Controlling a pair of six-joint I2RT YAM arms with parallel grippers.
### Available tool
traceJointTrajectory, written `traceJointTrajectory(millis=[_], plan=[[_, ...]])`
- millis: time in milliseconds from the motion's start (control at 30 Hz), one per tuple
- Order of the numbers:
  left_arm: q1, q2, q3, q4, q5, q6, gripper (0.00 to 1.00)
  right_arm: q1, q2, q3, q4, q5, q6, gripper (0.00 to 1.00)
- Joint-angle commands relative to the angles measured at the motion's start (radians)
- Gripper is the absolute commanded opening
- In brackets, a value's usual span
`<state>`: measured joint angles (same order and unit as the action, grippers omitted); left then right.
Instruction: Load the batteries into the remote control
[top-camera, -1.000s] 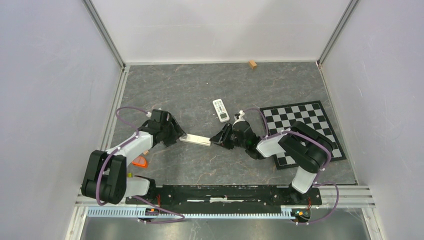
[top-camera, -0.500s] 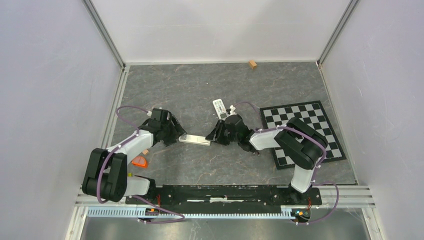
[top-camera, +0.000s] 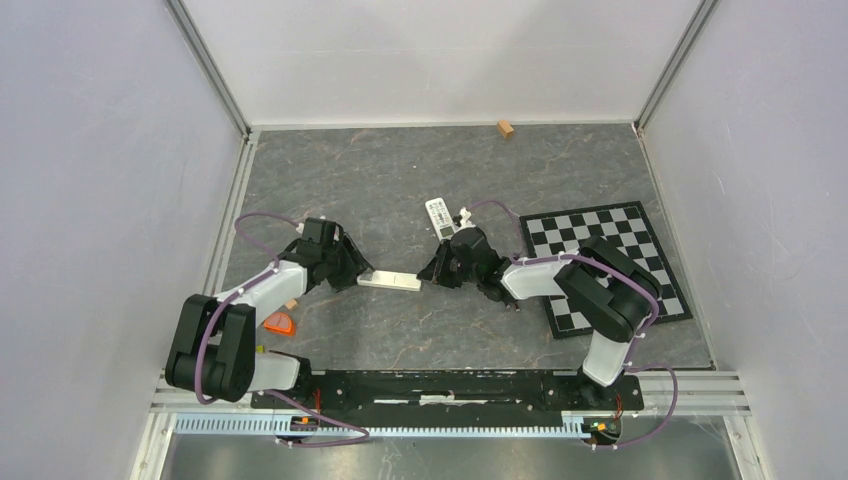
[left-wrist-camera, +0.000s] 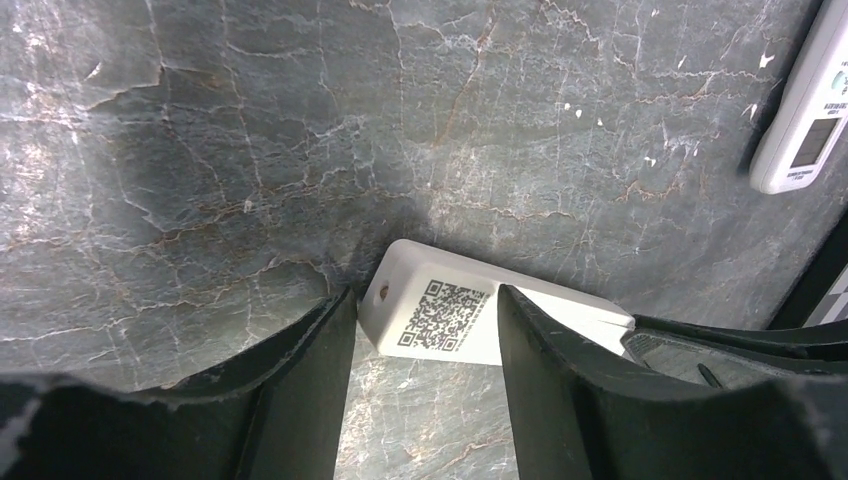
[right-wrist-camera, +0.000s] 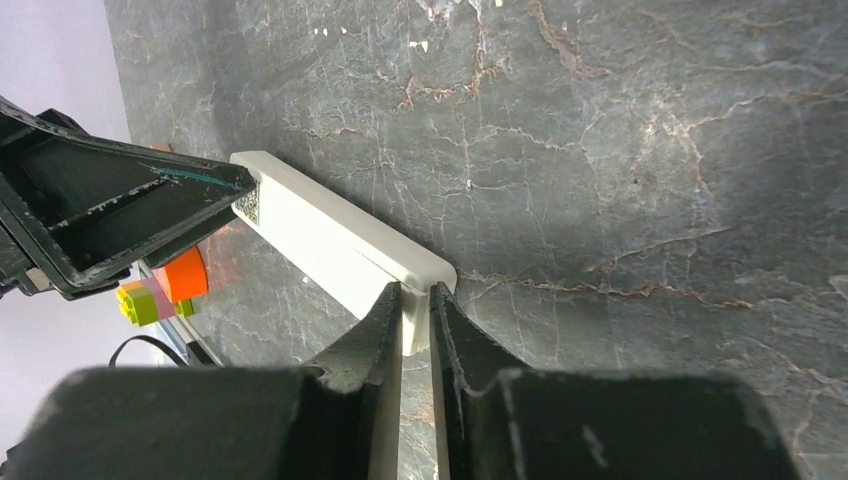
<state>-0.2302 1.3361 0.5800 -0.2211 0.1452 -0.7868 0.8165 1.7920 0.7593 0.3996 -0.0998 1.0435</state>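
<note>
The remote control (top-camera: 390, 281) is a slim white bar lying back up on the dark tabletop between my two arms. Its left end carries a QR label (left-wrist-camera: 445, 315). My left gripper (top-camera: 362, 272) is open and low over that end (left-wrist-camera: 425, 296); one finger touches the end corner and the other crosses over the body. My right gripper (top-camera: 428, 276) is shut on the remote's right end (right-wrist-camera: 415, 292), and its two fingers pinch the thin white edge (right-wrist-camera: 417, 325). The remote's long white side (right-wrist-camera: 330, 240) runs away towards the left fingers. The batteries are out of view.
A shorter white remote with a display (top-camera: 441, 220) lies just behind my right gripper, also seen in the left wrist view (left-wrist-camera: 805, 110). A checkerboard mat (top-camera: 640, 235) is on the right. An orange piece (top-camera: 281, 323) and a small wooden block (top-camera: 506, 128) are also on the table.
My right gripper has moved left and a little back to the remote's right end and closed on it. The left jaws have narrowed slightly around the other end.
</note>
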Motion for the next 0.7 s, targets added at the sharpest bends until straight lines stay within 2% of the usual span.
traceJointTrajectory(millis=[0, 167, 233, 333, 400, 533, 667], plan=[[0.003, -0.02, -0.027, 0.014, 0.027, 0.008, 0.59, 0.01, 0.005, -0.013, -0.039, 0.028, -0.042, 0.16], [0.003, -0.026, -0.04, 0.02, 0.044, 0.004, 0.56, 0.01, 0.003, -0.003, -0.06, 0.026, -0.071, 0.17], [0.003, -0.028, -0.045, 0.025, 0.052, 0.001, 0.56, 0.01, 0.003, -0.005, -0.053, 0.014, -0.076, 0.24], [0.003, -0.033, -0.054, 0.029, 0.06, 0.0, 0.55, 0.01, 0.009, -0.004, -0.024, -0.023, -0.071, 0.39], [0.003, -0.033, -0.06, 0.032, 0.066, -0.002, 0.55, 0.01, 0.023, 0.003, -0.012, -0.047, -0.066, 0.44], [0.003, -0.036, -0.069, 0.041, 0.082, -0.009, 0.53, 0.01, 0.046, 0.011, -0.018, -0.062, -0.066, 0.43], [0.003, -0.045, -0.078, 0.042, 0.084, -0.009, 0.51, 0.01, 0.045, -0.005, -0.025, -0.044, -0.068, 0.33]])
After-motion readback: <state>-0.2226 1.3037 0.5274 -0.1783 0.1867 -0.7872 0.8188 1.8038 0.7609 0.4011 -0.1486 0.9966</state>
